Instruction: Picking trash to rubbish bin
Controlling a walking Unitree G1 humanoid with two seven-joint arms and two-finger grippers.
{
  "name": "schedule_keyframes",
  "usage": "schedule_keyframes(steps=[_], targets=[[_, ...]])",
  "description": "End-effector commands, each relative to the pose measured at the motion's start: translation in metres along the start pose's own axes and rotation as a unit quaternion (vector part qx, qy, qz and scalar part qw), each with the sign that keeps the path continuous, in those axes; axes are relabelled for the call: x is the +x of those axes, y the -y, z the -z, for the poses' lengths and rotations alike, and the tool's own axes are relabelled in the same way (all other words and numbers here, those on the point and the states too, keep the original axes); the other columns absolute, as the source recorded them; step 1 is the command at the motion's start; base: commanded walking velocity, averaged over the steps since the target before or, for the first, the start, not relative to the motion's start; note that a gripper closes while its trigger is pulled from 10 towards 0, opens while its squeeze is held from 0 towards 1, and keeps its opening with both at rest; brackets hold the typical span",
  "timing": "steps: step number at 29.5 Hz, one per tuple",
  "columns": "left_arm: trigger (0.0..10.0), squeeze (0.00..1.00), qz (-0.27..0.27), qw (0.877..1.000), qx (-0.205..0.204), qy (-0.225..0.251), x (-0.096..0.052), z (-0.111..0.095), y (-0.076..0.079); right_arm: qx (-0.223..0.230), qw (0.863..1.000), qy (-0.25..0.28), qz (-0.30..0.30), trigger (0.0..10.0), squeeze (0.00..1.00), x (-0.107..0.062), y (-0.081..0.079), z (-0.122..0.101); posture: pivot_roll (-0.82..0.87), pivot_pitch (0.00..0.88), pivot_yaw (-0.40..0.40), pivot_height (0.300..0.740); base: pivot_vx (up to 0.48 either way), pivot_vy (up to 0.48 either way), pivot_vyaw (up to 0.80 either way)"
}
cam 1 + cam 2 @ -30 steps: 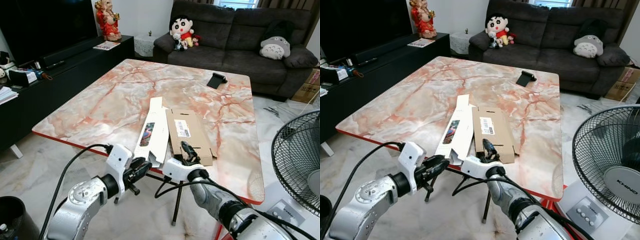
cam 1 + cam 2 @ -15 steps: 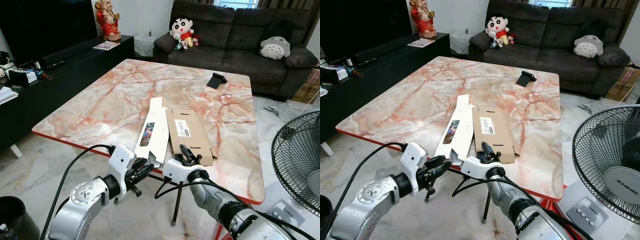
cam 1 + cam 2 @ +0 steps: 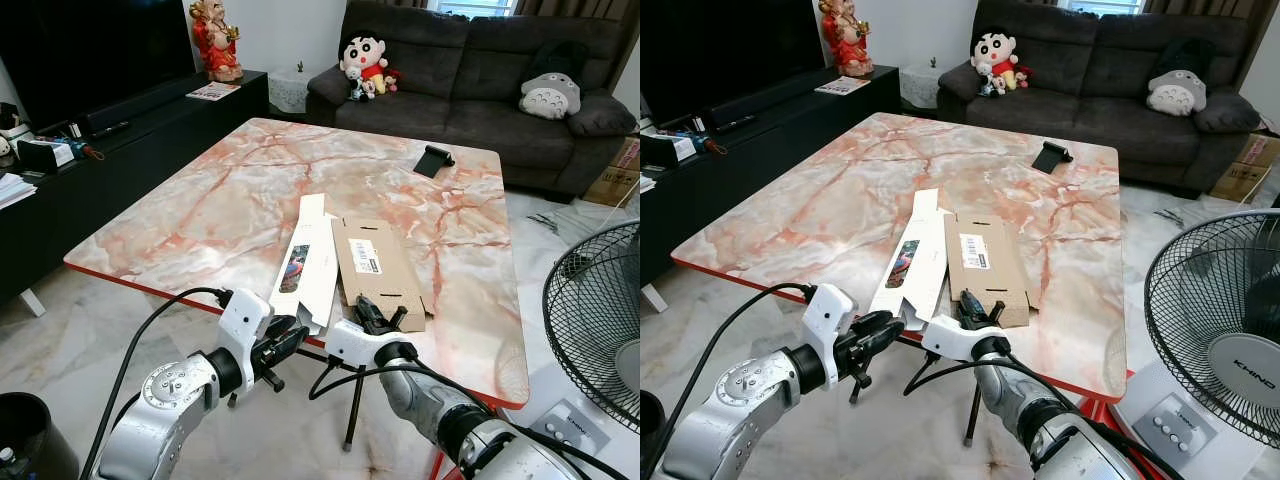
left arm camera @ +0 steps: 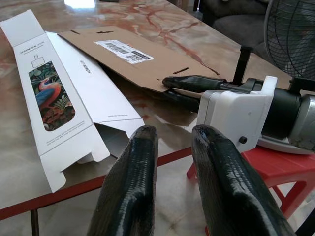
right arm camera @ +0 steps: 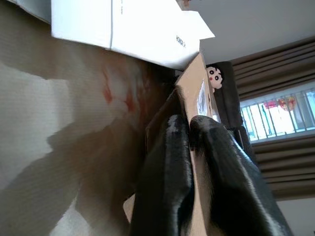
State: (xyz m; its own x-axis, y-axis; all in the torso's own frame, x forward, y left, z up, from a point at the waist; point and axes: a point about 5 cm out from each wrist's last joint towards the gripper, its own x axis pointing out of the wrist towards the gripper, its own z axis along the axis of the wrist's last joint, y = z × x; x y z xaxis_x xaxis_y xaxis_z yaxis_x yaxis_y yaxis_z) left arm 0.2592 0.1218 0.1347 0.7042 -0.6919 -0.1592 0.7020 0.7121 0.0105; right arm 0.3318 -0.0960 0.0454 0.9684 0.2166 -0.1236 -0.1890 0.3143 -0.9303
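1. Your right gripper (image 3: 372,312) had its fingers pinched on the near edge of the brown cardboard (image 3: 372,262), lying flat on the counter (image 3: 220,200)
2. Your left gripper (image 3: 283,338) hovered beside the white box (image 3: 308,268), fingers slightly apart, holding nothing

1. Your head's two eye views looked forward and down across the counter (image 3: 200,215) toward the sofa (image 3: 470,70), sharing that scene.
2. Your left wrist view sat close, facing the cardboard sheet (image 4: 133,59).
3. Your right wrist view pressed against that sheet's edge.
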Motion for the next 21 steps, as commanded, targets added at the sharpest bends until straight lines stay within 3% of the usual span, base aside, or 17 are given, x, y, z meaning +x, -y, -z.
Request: schedule_keyframes(steps=[1,9,12,15,16,21], targets=[[10.0,0.0,0.001,1.0,0.012,-0.002,0.002,-0.003,-0.001,0.006,1.0,-0.006,-0.007,0.0,0.0,0.0,-0.001,0.002,0.13,0.019,-0.047,0.74,0.0,0.0,0.0],[10.0,0.0,0.0,1.0,0.013,-0.002,0.002,-0.002,0.0,0.009,1.0,-0.006,-0.009,0.0,0.0,-0.001,-0.002,0.002,0.13,0.017,-0.047,0.74,0.0,0.0,0.0],[10.0,0.0,-0.006,1.0,0.012,-0.001,0.003,-0.001,-0.001,0.027,1.0,-0.015,-0.005,0.0,0.0,0.0,-0.001,0.003,0.13,0.017,-0.047,0.74,0.0,0.0,0.0],[10.0,0.0,-0.045,0.999,0.014,0.016,0.006,0.0,-0.007,0.062,0.998,-0.03,0.006,0.0,0.0,0.003,0.005,0.004,0.13,0.014,-0.047,0.74,0.0,0.0,0.0],[10.0,0.0,-0.059,0.998,0.009,0.025,0.008,0.0,-0.009,0.083,0.996,-0.038,0.017,10.0,0.0,0.004,0.01,0.004,0.13,0.014,-0.047,0.74,0.0,0.0,0.0],[10.0,0.0,-0.079,0.996,0.008,0.046,0.013,-0.003,-0.009,0.173,0.981,-0.057,0.06,10.0,0.0,0.013,0.029,0.003,0.13,0.006,-0.046,0.74,0.0,0.0,0.0]])
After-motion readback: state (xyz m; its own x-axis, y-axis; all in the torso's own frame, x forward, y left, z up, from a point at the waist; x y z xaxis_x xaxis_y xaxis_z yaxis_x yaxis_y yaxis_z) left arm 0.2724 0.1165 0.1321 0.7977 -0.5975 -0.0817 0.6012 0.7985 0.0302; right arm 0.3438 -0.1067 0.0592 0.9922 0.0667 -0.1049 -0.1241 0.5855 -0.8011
